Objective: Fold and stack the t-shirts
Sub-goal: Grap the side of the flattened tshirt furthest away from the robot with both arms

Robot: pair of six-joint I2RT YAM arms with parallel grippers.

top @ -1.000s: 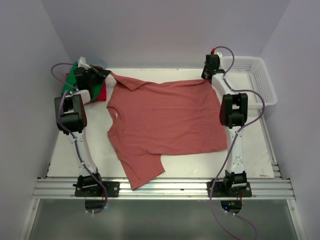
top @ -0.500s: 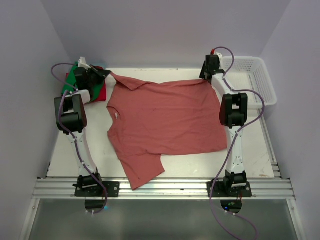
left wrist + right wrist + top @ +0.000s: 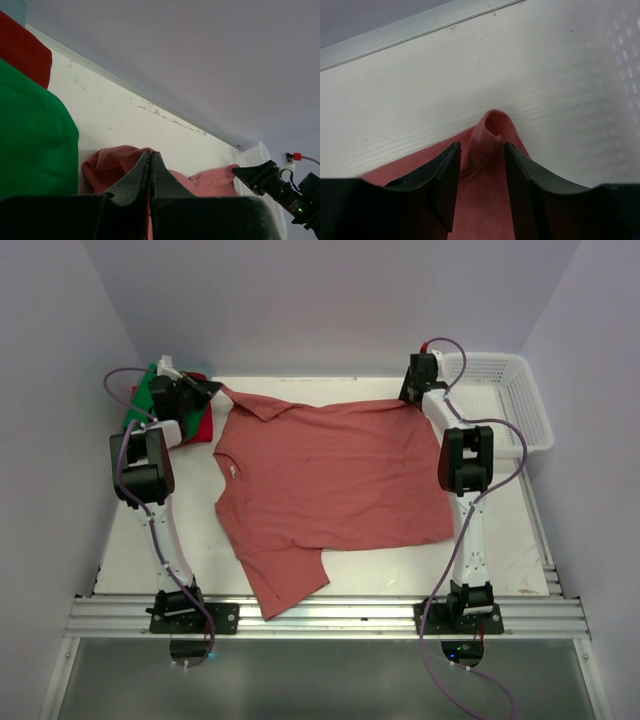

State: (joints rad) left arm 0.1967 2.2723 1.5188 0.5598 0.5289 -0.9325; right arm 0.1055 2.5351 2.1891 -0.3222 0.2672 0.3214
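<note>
On bench (image 3: 505,540): brick-red t-shirt (image 3: 330,480) spread flat. Left end effector (image 3: 150,156) pinched tight on its far-left corner. Right end effector (image 3: 481,150) parted narrowly, straddling the puckered far-right corner.

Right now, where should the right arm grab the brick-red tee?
Probably the far-right corner of the tee. It stands puckered upward between the right gripper's open jaws, so come straight down from above and pinch it. The cloth beside it lies flat.
</note>
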